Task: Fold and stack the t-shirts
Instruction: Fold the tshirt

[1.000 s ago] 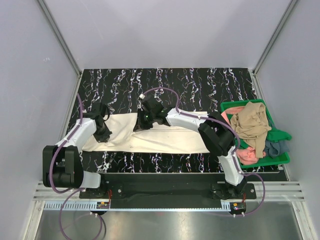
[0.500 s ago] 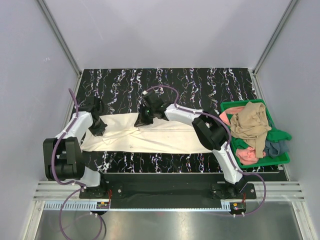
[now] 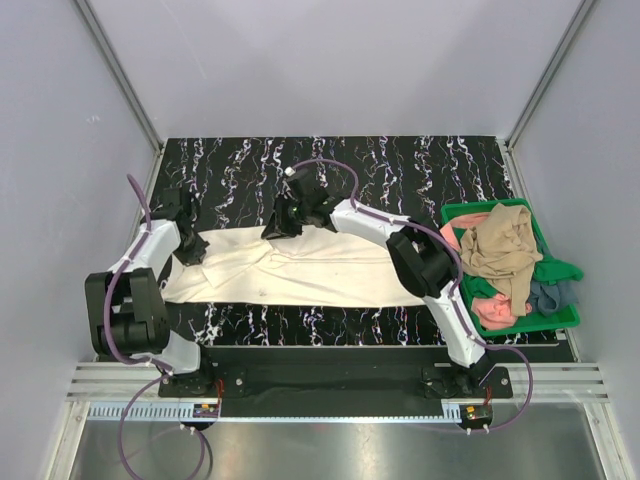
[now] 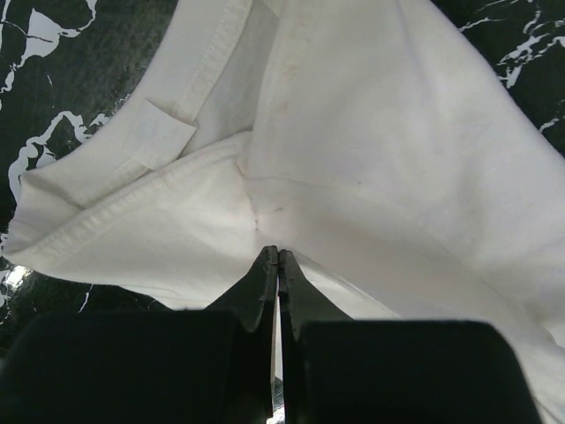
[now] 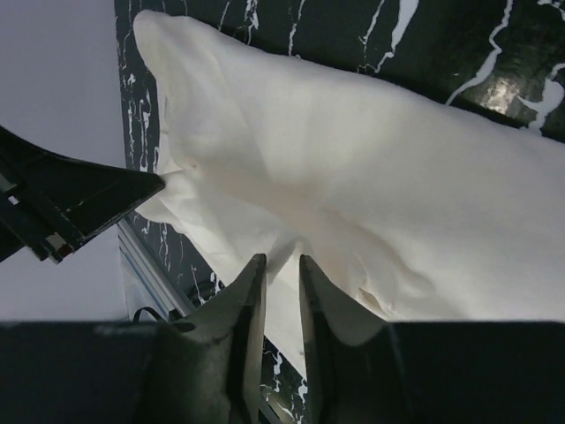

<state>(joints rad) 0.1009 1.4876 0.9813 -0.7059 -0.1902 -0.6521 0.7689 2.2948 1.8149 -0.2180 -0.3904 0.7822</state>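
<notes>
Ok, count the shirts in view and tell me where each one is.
At least 5. A cream shirt lies spread on the table; a tan shirt, a pink shirt, a grey-blue shirt and a green shirt sit heaped in the green bin. More may be hidden underneath.

At least five shirts in all. One cream shirt (image 3: 320, 268) lies spread beneath both claws, running from the left claw (image 4: 277, 261) to well past the right claw (image 5: 281, 265). The others, at least four, are heaped far off to the right of the right claw: tan, pink, grey-blue and green. One green bin (image 3: 490, 206) holds those. There are two arms, a left arm (image 3: 150, 255) and a right arm (image 3: 370, 225), with one claw on each, and each claw has two fingers. Two purple cables show, a left cable (image 3: 140, 205) and a right cable (image 3: 325, 160). One black marbled table top (image 3: 400, 170) lies under both claws.
</notes>
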